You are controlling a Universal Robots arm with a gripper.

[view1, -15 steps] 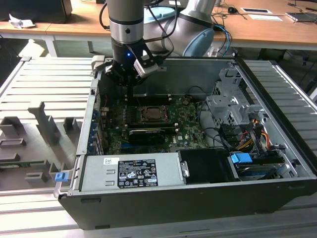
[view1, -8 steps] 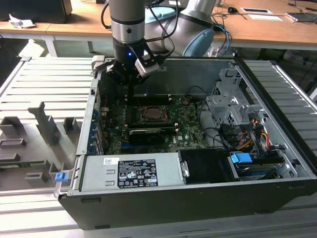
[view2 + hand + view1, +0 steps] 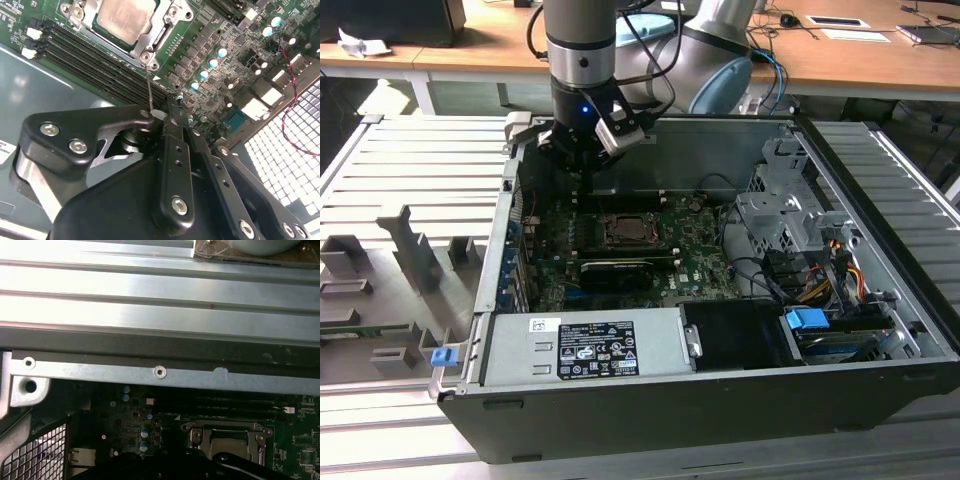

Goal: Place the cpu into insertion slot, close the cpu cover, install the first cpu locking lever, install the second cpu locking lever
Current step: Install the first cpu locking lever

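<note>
Hand (image 3: 167,112) pinched narrow beside the tip of a thin locking lever (image 3: 149,85) in the second wrist view. Cpu (image 3: 125,20) sits in insertion slot (image 3: 134,50), cpu cover (image 3: 171,22) down around it. In the exterior view it's at 5 o'clock from the hand, inside open computer case (image 3: 620,420) on the table (image 3: 420,170).

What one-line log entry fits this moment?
cpu: seated | cpu cover: closed over it | locking lever: raised | pincer: at its tip
</note>
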